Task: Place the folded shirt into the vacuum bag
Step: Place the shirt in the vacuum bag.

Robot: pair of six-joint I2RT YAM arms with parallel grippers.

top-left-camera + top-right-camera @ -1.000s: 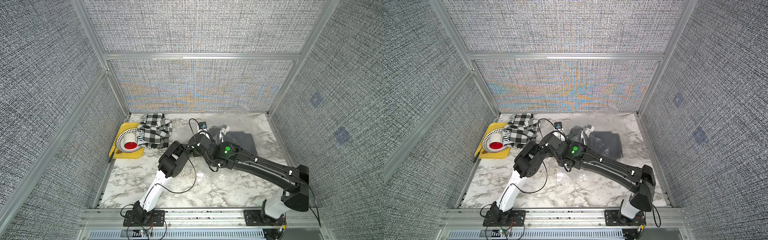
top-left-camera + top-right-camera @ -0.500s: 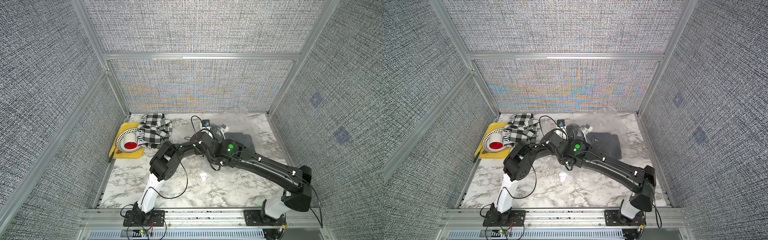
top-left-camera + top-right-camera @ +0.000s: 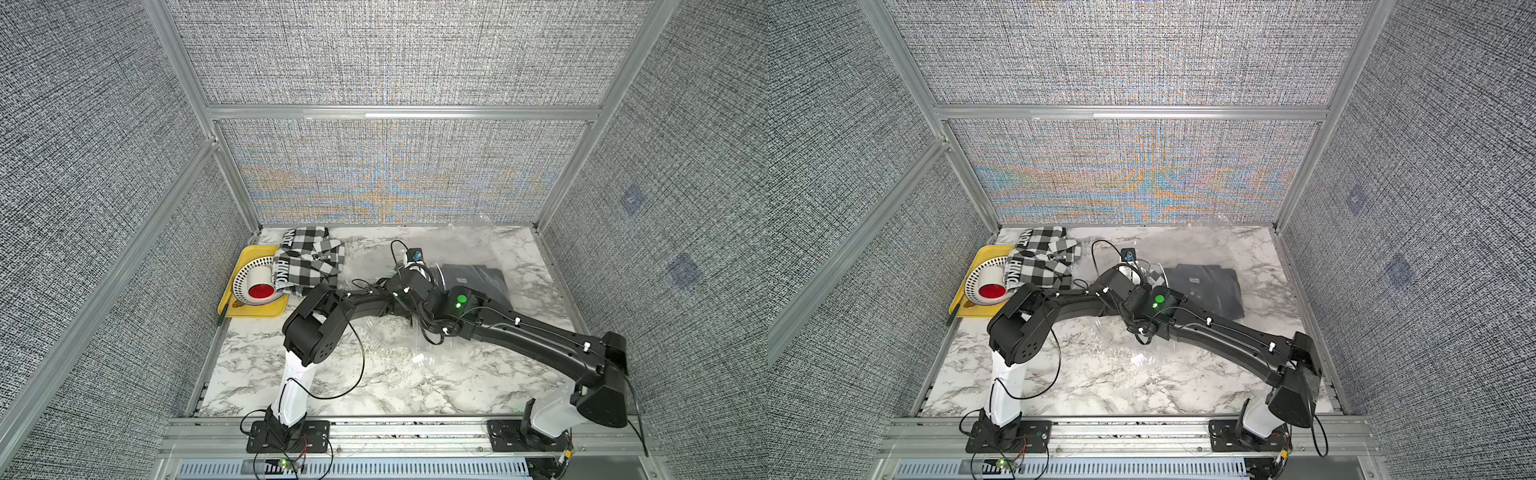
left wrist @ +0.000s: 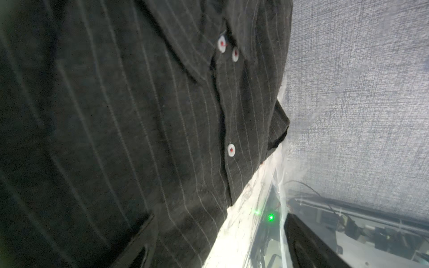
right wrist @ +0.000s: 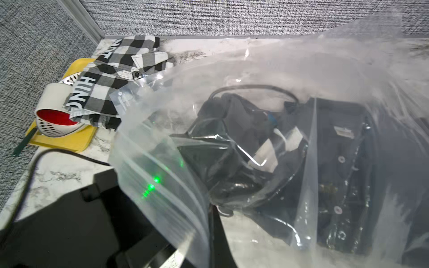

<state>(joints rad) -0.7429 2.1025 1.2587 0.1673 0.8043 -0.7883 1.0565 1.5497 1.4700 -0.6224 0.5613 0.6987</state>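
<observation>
Jaws, right: clenched on the raised lip of the vacuum bag [image 5: 162, 185]. The right gripper [image 5: 212, 224] shows me only one dark finger, with the zip band running into it.
Jaws, left: the left gripper [image 5: 276, 148] is inside the bag mouth, a dark mass behind the film. I read it as released, with nothing pinched that I can make out.
Task item: the folded shirt [image 4: 139, 116], dark with pinstripes, lies flat inside the bag. It is just ahead of the left jaws and farther beyond the right ones.
Left wrist only: I get the stripes, the placket and white buttons [image 4: 231, 149] with red thread. The fingers are wide apart at the bottom of the frame.
Right wrist only: I see crinkled film over the folded shirt [image 5: 341, 174], its neck label, and green glints on the zip band.
Top views only: both show the two arms meeting at the bag mouth above the table [image 3: 415, 386]. The vacuum bag [image 3: 457, 245] [image 3: 1192, 249] is a faint haze and the folded shirt [image 3: 473, 282] [image 3: 1208, 286] a plain dark rectangle. I cannot read either pair of jaws from up there.
Behind the left jaws: a checked shirt [image 3: 309, 259] is draped over a tipped white cup [image 3: 259, 289] with a red inside. The cup sits in a perforated bowl [image 3: 243, 276] on a yellow tray [image 3: 266, 311].
</observation>
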